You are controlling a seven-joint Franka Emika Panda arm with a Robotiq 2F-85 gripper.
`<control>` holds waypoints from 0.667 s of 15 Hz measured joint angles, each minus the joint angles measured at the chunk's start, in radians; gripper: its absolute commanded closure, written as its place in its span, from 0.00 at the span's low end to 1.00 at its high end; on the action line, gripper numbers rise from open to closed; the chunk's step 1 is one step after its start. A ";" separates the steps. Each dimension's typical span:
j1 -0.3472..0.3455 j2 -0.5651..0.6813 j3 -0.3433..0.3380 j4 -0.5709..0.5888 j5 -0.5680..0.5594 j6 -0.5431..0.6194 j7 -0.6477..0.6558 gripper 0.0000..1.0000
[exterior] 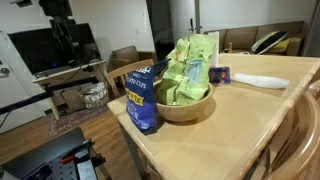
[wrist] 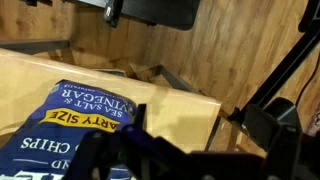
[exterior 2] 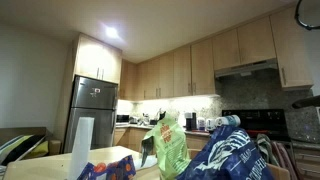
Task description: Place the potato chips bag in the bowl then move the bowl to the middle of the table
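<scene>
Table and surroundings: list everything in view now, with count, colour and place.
bowl: one, light-brown wood, on the table.
potato chips bag: one, dark blue, standing at the table edge beside the bowl.
green bag: one, light green, in the bowl.
flat white object: one, white, on the table beyond the bowl.
small purple item: one, between bowl and white object.
fridge: one, steel, background kitchen.
hand: one, dark, blurred, off to the side of the potato chips bag.

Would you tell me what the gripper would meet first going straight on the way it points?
Probably the table corner or the floor by it: in the wrist view that lies directly ahead of the gripper, though the gap is hard to judge.
</scene>
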 measured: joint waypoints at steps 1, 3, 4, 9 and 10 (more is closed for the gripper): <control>0.000 0.000 0.000 0.000 0.000 0.000 0.000 0.00; 0.000 0.000 0.000 0.000 -0.003 0.000 0.000 0.00; -0.002 0.000 0.001 0.000 -0.011 0.002 0.000 0.00; -0.038 0.005 0.008 -0.010 -0.044 0.161 0.021 0.00; -0.046 0.007 0.011 -0.014 -0.044 0.210 0.043 0.00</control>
